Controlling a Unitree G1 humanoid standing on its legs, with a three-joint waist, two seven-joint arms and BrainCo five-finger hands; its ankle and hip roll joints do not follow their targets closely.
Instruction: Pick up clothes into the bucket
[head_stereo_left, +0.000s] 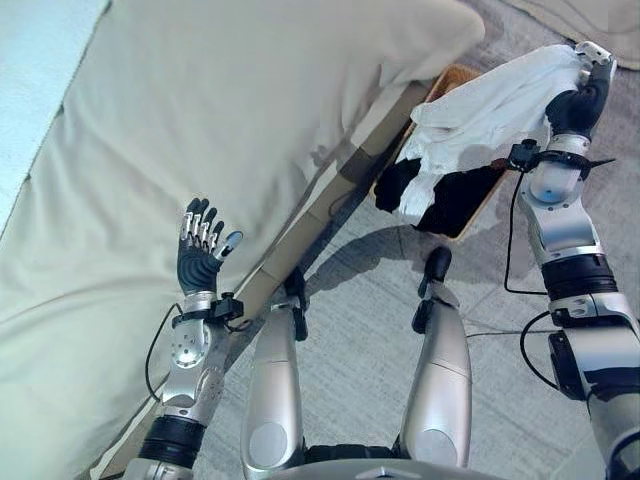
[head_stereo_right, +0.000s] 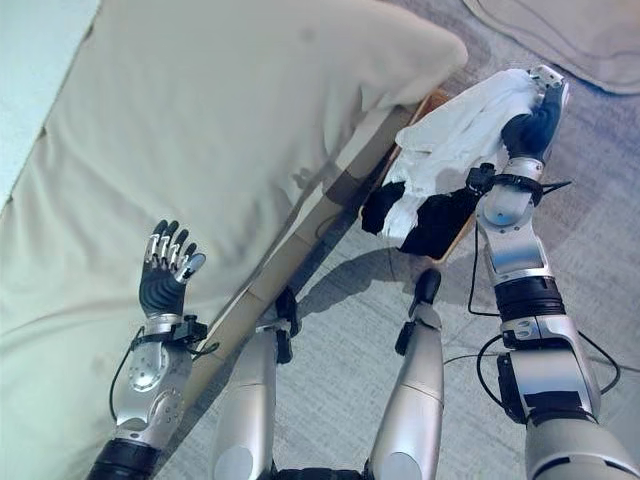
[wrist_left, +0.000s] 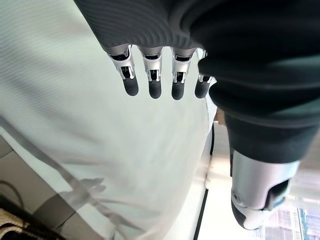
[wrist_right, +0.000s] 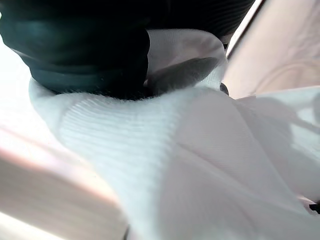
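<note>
A: Right hand (head_stereo_left: 578, 100) status?

B: Up at about 1 o'clock in the eye views, over the far side of the woven basket (head_stereo_left: 455, 78). Fingers closed round a white garment (head_stereo_left: 500, 100); in its wrist view the white ribbed cloth (wrist_right: 200, 165) bunches right under the dark cover, wrapped against the palm.

A: Where does the garment hang?

B: It drapes from the hand toward 9 o'clock, down over the basket. Lower end lies on the pile inside.

A: What else is in the basket?

B: Black clothing (head_stereo_left: 455, 200) at the near end, around 6 o'clock of the basket, plus more white cloth beside it. A black piece (head_stereo_left: 397, 183) hangs at the edge nearest the bed. Can't tell how many separate items.

A: Basket location?

B: On the grey floor (head_stereo_left: 380, 330), just beside the corner of the bed (head_stereo_left: 200, 130), which takes up the whole 9-to-12 side. Beige cover on it. A pale rug (head_stereo_right: 570, 30) lies at 1 o'clock, past the basket.

A: Left hand (head_stereo_left: 200, 250)?

B: Around 9 o'clock, raised over the bed's near edge, palm empty. Fingers (wrist_left: 152, 82) straight and side by side, thumb out to one side, touching nothing. Well apart from basket and clothes.
</note>
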